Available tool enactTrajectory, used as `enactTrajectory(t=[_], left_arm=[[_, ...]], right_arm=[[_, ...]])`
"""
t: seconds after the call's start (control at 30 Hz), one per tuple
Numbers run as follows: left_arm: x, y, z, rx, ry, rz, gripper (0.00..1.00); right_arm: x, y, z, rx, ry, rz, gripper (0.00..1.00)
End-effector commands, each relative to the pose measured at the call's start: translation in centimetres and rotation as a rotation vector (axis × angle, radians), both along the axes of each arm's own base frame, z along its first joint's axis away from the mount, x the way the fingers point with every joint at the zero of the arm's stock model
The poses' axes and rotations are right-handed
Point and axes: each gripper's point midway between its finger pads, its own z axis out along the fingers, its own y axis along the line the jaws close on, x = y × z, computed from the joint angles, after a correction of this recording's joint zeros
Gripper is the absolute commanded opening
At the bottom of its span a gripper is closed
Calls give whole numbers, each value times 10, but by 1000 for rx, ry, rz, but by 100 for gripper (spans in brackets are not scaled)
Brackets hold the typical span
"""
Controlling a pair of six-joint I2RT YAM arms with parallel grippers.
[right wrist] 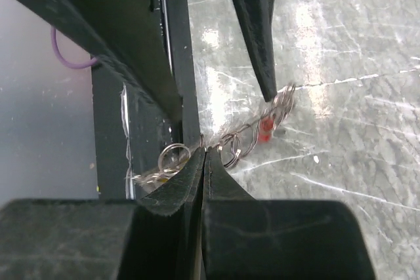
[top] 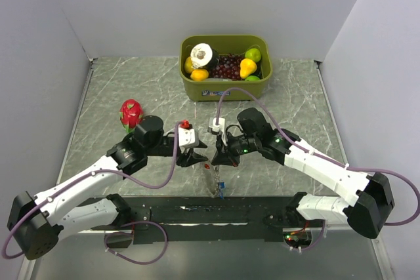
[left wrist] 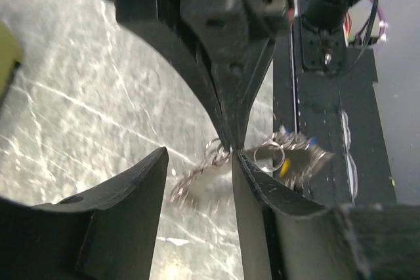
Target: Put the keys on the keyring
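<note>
Ring pinched over the table, left jaws parted around it!

The right gripper [right wrist: 205, 154] is clamped tight on the thin wire of the keyring [right wrist: 230, 143], holding it over the table [top: 118, 90] near the black strip [top: 197, 213] at the front edge. The left gripper [left wrist: 200, 157] stands about half apart, straddling the ring and gripping nothing I can see. The keys [left wrist: 298, 159] dangle in a loose bunch beside the pinch, one red head [right wrist: 266, 129] showing. Light, slippery, floppy stuff, I'd judge. It will swing and twist, so take it on bare wire close to the pinch, not on a key. It's tight between the two sets of fingertips, with open marble either side and the green bin [top: 226, 86] well back.
</note>
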Motion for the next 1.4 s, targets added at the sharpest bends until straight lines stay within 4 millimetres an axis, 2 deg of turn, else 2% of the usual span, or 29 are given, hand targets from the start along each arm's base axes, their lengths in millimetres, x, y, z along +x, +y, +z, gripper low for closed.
enactTrajectory(t=[0.0, 0.3, 0.4, 0.53, 0.73, 0.9, 1.13, 1.2, 1.23, 1.37], left_arm=[[5, -2, 6, 24, -27, -7, 49], [-9, -8, -4, 25, 6, -107, 46], [-13, -11, -4, 9, 21, -137, 42], [-13, -16, -15, 35, 63, -156, 30], [-15, -20, -22, 58, 84, -182, 21], [-17, -22, -21, 47, 83, -190, 14], [-18, -28, -21, 23, 105, -198, 19], [-19, -31, -22, 23, 118, -212, 13], [-20, -32, -23, 25, 124, -217, 2], [-21, -34, -29, 41, 129, -225, 1]], right_arm=[[2, 5, 27, 69, -77, 16, 0], [3, 7, 28, 79, -79, 16, 0], [4, 8, 29, 83, -82, 15, 0], [4, 8, 30, 86, -87, 12, 0], [5, 8, 30, 89, -88, 7, 0], [4, 8, 28, 91, -78, 11, 0], [1, 9, 28, 97, -72, 24, 0], [0, 9, 30, 102, -76, 26, 0], [1, 8, 30, 102, -76, 23, 0], [2, 8, 31, 104, -79, 14, 0]])
